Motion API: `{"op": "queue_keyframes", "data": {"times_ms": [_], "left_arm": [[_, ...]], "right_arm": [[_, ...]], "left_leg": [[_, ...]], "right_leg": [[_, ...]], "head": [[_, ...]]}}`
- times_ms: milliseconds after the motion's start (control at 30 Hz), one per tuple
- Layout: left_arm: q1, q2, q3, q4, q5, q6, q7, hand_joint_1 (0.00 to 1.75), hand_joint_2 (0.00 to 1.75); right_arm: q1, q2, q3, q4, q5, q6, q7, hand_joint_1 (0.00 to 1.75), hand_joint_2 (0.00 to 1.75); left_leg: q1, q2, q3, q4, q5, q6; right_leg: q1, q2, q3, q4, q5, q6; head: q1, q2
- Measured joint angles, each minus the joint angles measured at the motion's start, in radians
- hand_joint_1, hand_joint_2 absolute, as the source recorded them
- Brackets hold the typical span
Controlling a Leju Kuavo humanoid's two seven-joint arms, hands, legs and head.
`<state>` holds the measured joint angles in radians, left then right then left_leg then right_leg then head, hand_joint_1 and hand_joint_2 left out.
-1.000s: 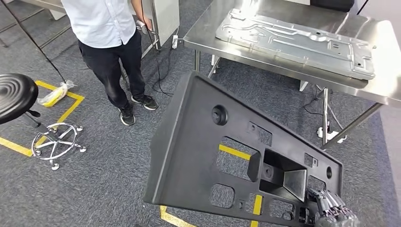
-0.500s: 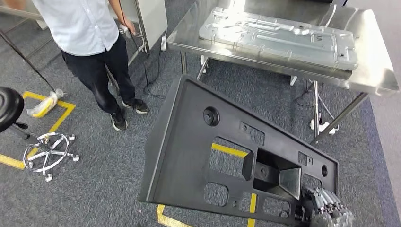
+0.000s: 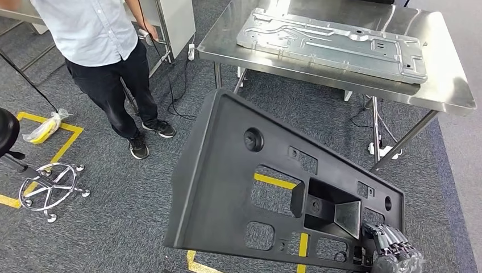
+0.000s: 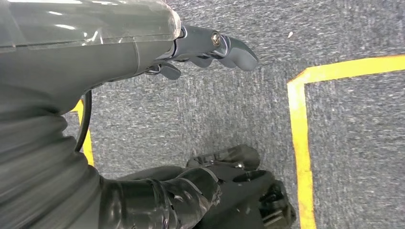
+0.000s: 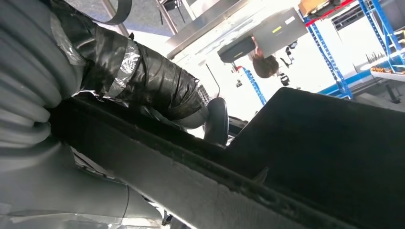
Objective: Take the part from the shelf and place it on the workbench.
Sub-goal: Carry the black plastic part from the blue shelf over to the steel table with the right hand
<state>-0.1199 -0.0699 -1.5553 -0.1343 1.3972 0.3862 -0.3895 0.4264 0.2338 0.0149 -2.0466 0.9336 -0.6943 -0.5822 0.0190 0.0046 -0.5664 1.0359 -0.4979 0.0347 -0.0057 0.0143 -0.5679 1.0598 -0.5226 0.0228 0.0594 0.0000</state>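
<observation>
Part (image 3: 250,187) — a black panel — hangs off the floor, short of the table (image 3: 449,85), right hand (image 3: 395,253) fingers clamped on its corner; the table has drawn no closer — hands holding still. Left hand (image 4: 210,47) hangs empty, fingers apart.

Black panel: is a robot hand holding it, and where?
Yes. The right robot hand grips the black panel at its lower corner, near the cutouts. The left robot hand holds nothing.
</observation>
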Motion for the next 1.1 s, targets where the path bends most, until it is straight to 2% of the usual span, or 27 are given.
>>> {"op": "queue_keyframes", "data": {"times_ms": [67, 133, 167, 200, 233, 267, 300, 367, 433, 467, 567, 633, 700, 733, 767, 800, 833, 900, 933, 1000, 1067, 1100], "left_arm": [[-0.001, 0.0, 0.0, 0.0, -0.004, -0.003, -0.001, 0.0, 1.75], [-0.001, 0.0, 0.0, 0.0, -0.006, -0.005, -0.002, 0.0, 1.75], [0.0, 0.0, 0.0, 0.0, -0.006, -0.005, -0.002, 0.0, 1.75], [0.0, 0.0, 0.0, 0.0, -0.006, -0.006, -0.002, 0.0, 1.75], [0.0, 0.0, 0.0, 0.0, -0.006, -0.006, -0.002, 0.0, 1.75], [0.0, 0.0, 0.0, 0.0, -0.006, -0.007, -0.002, 0.0, 1.75], [0.0, 0.0, 0.0, 0.0, -0.006, -0.008, -0.002, 0.0, 1.75], [-0.001, 0.0, 0.0, 0.0, -0.006, -0.011, -0.002, 0.0, 1.75], [-0.002, 0.0, 0.0, 0.0, -0.007, -0.013, 0.0, 0.0, 1.75], [-0.002, 0.0, 0.0, 0.0, -0.008, -0.013, 0.0, 0.0, 1.75], [-0.003, 0.0, 0.0, 0.0, -0.009, -0.014, 0.0, 0.0, 1.75], [-0.003, 0.0, 0.0, 0.0, -0.009, -0.015, 0.0, 0.0, 1.75], [-0.001, 0.0, 0.0, 0.0, -0.008, -0.016, 0.0, 0.0, 1.75], [0.0, 0.0, 0.0, 0.0, -0.008, -0.016, 0.0, 0.0, 1.75], [0.002, 0.0, 0.0, 0.0, -0.008, -0.016, 0.0, 0.0, 1.75], [0.002, 0.0, 0.0, 0.0, -0.008, -0.016, 0.0, 0.0, 1.75], [0.002, 0.001, 0.0, 0.0, -0.008, -0.017, 0.0, 0.0, 1.75], [0.001, 0.003, 0.0, 0.0, -0.009, -0.017, 0.0, 0.0, 1.75], [0.001, 0.004, 0.0, 0.0, -0.01, -0.018, 0.0, 0.0, 1.75], [0.0, 0.004, 0.0, 0.0, -0.014, -0.02, 0.0, 0.0, 1.75], [0.0, 0.004, 0.0, 0.0, -0.017, -0.021, 0.001, 0.0, 1.75], [0.0, 0.004, 0.0, 0.0, -0.018, -0.021, 0.001, 0.0, 1.75]], "right_arm": [[-0.002, -0.003, 0.0, 0.0, -0.001, 0.0, 0.001, 1.75, 1.75], [-0.004, -0.007, 0.001, 0.002, -0.002, 0.0, 0.006, 1.75, 1.75], [-0.003, -0.009, 0.001, 0.004, -0.002, 0.0, 0.01, 1.75, 1.75], [-0.003, -0.01, 0.001, 0.005, -0.001, 0.0, 0.016, 1.75, 1.75], [-0.004, -0.013, 0.002, 0.006, 0.0, 0.0, 0.02, 1.75, 1.75], [-0.004, -0.015, 0.002, 0.007, 0.0, 0.0, 0.021, 1.75, 1.75], [-0.005, -0.016, 0.003, 0.008, 0.0, 0.0, 0.018, 1.75, 1.75], [-0.01, -0.013, 0.002, 0.008, 0.0, 0.0, -0.003, 1.75, 1.75], [-0.013, -0.001, 0.001, 0.008, -0.001, 0.0, -0.023, 1.75, 1.75], [-0.014, 0.005, 0.0, 0.007, -0.003, 0.0, -0.028, 1.75, 1.75], [-0.015, 0.018, -0.005, 0.007, -0.012, 0.0, -0.029, 1.75, 1.75], [-0.018, 0.026, -0.01, 0.008, -0.018, 0.0, -0.022, 1.75, 1.75], [-0.02, 0.031, -0.014, 0.011, -0.02, 0.0, -0.011, 1.75, 1.75], [-0.021, 0.031, -0.015, 0.014, -0.02, 0.0, -0.007, 1.75, 1.75], [-0.021, 0.031, -0.015, 0.016, -0.02, 0.0, -0.005, 1.75, 1.75], [-0.022, 0.031, -0.016, 0.017, -0.019, 0.0, -0.004, 1.75, 1.75], [-0.022, 0.031, -0.016, 0.017, -0.018, 0.0, -0.004, 1.75, 1.75], [-0.024, 0.031, -0.016, 0.018, -0.016, 0.0, -0.007, 1.75, 1.75], [-0.025, 0.032, -0.016, 0.018, -0.015, 0.0, -0.013, 1.75, 1.75], [-0.027, 0.035, -0.017, 0.019, -0.007, 0.0, -0.028, 1.75, 1.75], [-0.028, 0.039, -0.018, 0.019, -0.001, 0.0, -0.038, 1.75, 1.75], [-0.028, 0.041, -0.018, 0.019, 0.0, 0.0, -0.04, 1.75, 1.75]], "left_leg": [[0.001, 0.002, 0.002, -0.003, 0.001, 0.006], [0.0, 0.005, 0.002, -0.004, 0.0, 0.01], [0.0, 0.005, 0.002, -0.004, -0.001, 0.01], [0.0, 0.006, 0.003, -0.004, -0.002, 0.01], [0.001, 0.006, 0.004, -0.004, -0.003, 0.009], [0.001, 0.005, 0.007, -0.003, -0.004, 0.008], [0.001, 0.005, 0.01, -0.003, -0.006, 0.006], [0.001, 0.005, 0.016, -0.004, -0.01, -0.003], [-0.001, 0.006, 0.018, -0.007, -0.011, -0.015], [-0.002, 0.006, 0.019, -0.009, -0.011, -0.021], [0.001, 0.006, 0.019, 0.0, -0.023, -0.038], [0.002, 0.004, -0.018, 0.081, -0.07, -0.042], [0.001, 0.004, -0.083, 0.21, -0.123, -0.041], [0.001, 0.004, -0.105, 0.249, -0.128, -0.039], [0.0, 0.004, -0.111, 0.255, -0.115, -0.036], [-0.002, 0.003, -0.098, 0.22, -0.084, -0.03], [-0.005, 0.002, -0.072, 0.159, -0.045, -0.022], [-0.012, 0.001, -0.021, 0.044, 0.002, -0.008], [-0.015, 0.0, -0.008, 0.012, 0.008, -0.004], [-0.019, 0.0, -0.004, -0.003, 0.005, -0.002], [-0.013, 0.001, 0.003, -0.018, 0.012, 0.005], [-0.009, 0.002, 0.008, -0.026, 0.016, 0.01]], "right_leg": [[-0.003, -0.004, -0.036, 0.077, -0.044, 0.008], [-0.007, -0.005, -0.095, 0.192, -0.094, 0.016], [-0.008, -0.005, -0.119, 0.236, -0.107, 0.018], [-0.01, -0.006, -0.131, 0.256, -0.105, 0.02], [-0.012, -0.007, -0.131, 0.249, -0.089, 0.021], [-0.014, -0.008, -0.115, 0.211, -0.06, 0.021], [-0.016, -0.009, -0.088, 0.153, -0.023, 0.019], [-0.014, -0.013, -0.03, 0.03, 0.024, 0.015], [-0.007, -0.013, -0.008, -0.019, 0.03, 0.005], [-0.003, -0.012, -0.01, -0.022, 0.031, -0.001], [-0.005, -0.01, -0.004, -0.031, 0.034, -0.022], [-0.006, -0.011, 0.002, -0.037, 0.035, -0.034], [0.0, -0.012, 0.003, -0.036, 0.033, -0.042], [0.003, -0.011, 0.005, -0.036, 0.031, -0.045], [0.007, -0.01, 0.007, -0.036, 0.03, -0.047], [0.01, -0.008, 0.01, -0.036, 0.028, -0.049], [0.013, -0.007, 0.014, -0.035, 0.026, -0.05], [0.019, -0.006, 0.017, -0.033, 0.021, -0.047], [0.019, -0.006, 0.016, -0.031, 0.02, -0.043], [0.015, -0.005, 0.014, -0.032, 0.02, -0.033], [0.015, -0.007, 0.014, -0.029, 0.014, -0.023], [0.014, -0.007, 0.007, -0.01, 0.0, -0.016]], "head": [[0.0, 0.0], [0.0, 0.0], [0.0, 0.0], [0.0, 0.0], [0.0, 0.0], [0.0, 0.0], [0.0, 0.0], [0.0, 0.0], [0.0, 0.0], [-0.001, 0.0], [-0.001, 0.0], [-0.001, 0.0], [-0.002, 0.0], [-0.002, 0.0], [-0.001, 0.0], [-0.001, 0.0], [-0.001, 0.0], [-0.001, 0.0], [-0.001, 0.0], [-0.001, 0.0], [0.0, 0.0], [0.001, 0.0]]}}
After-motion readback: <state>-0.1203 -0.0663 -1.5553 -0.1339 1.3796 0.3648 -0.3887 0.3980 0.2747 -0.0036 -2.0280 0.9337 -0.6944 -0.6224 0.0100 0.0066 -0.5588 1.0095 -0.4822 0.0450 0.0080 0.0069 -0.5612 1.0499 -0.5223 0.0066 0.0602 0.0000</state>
